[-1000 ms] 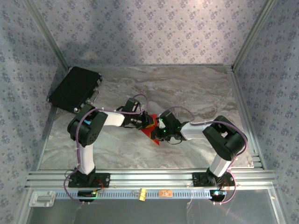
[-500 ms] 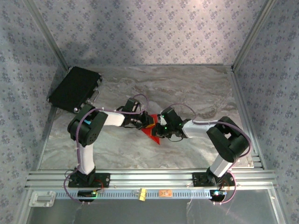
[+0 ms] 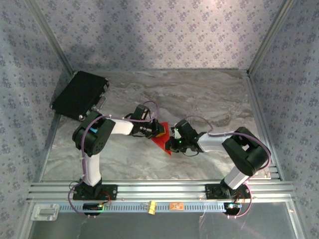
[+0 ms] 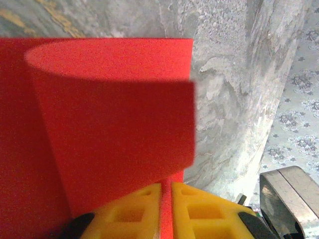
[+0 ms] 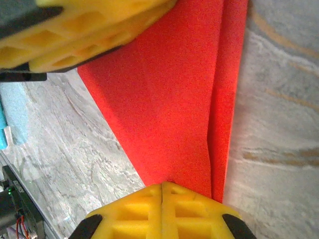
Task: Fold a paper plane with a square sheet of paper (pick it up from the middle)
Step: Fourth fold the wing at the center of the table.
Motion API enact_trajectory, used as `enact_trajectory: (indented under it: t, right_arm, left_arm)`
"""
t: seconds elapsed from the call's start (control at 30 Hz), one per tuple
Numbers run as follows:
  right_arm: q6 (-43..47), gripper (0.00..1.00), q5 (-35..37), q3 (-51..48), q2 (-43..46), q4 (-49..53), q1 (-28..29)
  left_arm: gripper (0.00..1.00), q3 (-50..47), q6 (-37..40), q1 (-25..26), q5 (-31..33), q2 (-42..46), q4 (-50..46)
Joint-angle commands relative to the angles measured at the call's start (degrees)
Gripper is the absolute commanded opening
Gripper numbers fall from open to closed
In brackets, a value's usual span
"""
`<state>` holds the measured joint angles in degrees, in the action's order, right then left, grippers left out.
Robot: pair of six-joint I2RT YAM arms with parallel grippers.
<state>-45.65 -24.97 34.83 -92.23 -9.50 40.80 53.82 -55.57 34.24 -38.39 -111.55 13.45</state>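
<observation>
The square sheet of paper (image 3: 162, 143) is bright red and partly folded, lying mid-table between both arms. In the left wrist view its upper layer (image 4: 114, 124) curls over a flat lower layer. My left gripper (image 4: 166, 185) is shut on the paper's near edge, and a red strip shows between the yellow fingers. In the top view that gripper (image 3: 158, 130) sits at the paper's upper left. My right gripper (image 5: 162, 184) is shut with its fingertips pressed together at the pointed end of the paper (image 5: 179, 99), beside a raised crease. From above it (image 3: 172, 141) meets the paper's right side.
A black rectangular case (image 3: 79, 93) lies at the back left corner. A blue mark shows on the left arm to the left of the paper. Aluminium rails (image 3: 159, 189) run along the near edge, carrying a small orange tag (image 3: 175, 205).
The right arm's elbow has swung to the right. Its gripper nudged up-right along the paper, then back down-right. The left arm and its grip stay unchanged.
</observation>
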Motion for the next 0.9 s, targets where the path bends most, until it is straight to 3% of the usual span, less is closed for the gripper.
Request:
enact_trajectory:
  t: [0.0,0.87]
  right_arm:
    - [-0.8,0.04,0.2,-3.0,1.0,5.3,0.8]
    - [-1.0,0.03,2.0,-15.7,14.5,10.6,1.9]
  left_arm:
    - [0.14,-0.7,0.8,-0.2,2.2,-2.5,-4.4]
    - [0.14,-0.8,0.7,-0.2,2.5,-2.7,-4.3]
